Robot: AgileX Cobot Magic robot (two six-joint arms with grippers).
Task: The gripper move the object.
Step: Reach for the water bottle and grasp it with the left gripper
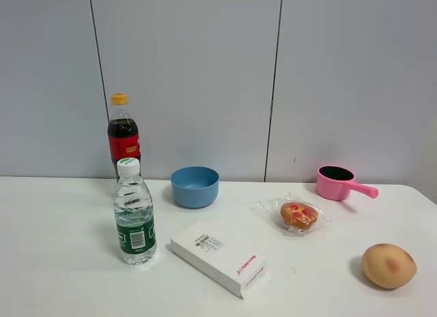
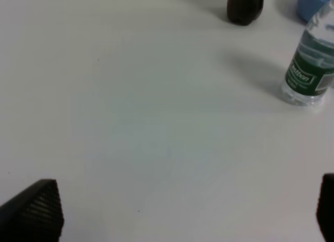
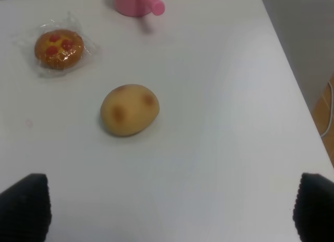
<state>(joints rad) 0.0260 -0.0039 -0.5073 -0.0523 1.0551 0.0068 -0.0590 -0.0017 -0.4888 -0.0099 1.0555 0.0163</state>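
The clear water bottle (image 1: 134, 218) with white cap and green label stands upright on the left of the white table (image 1: 61, 262). It also shows in the left wrist view (image 2: 309, 70), far from the fingers. My left gripper (image 2: 180, 210) is open and empty over bare table; its fingertips (image 2: 36, 208) show at the frame's corners. My right gripper (image 3: 167, 205) is open and empty; its fingertips (image 3: 23, 203) are apart from the tan round object (image 3: 129, 109). Neither gripper shows in the exterior high view.
A dark cola bottle (image 1: 123, 136) with red label stands behind the water bottle. A blue bowl (image 1: 194, 186), a white box (image 1: 218, 257), a wrapped pastry (image 1: 298, 214), a pink pot (image 1: 338, 182) and the tan round object (image 1: 388, 265) lie on the table. The table's right edge (image 3: 292, 80) is near.
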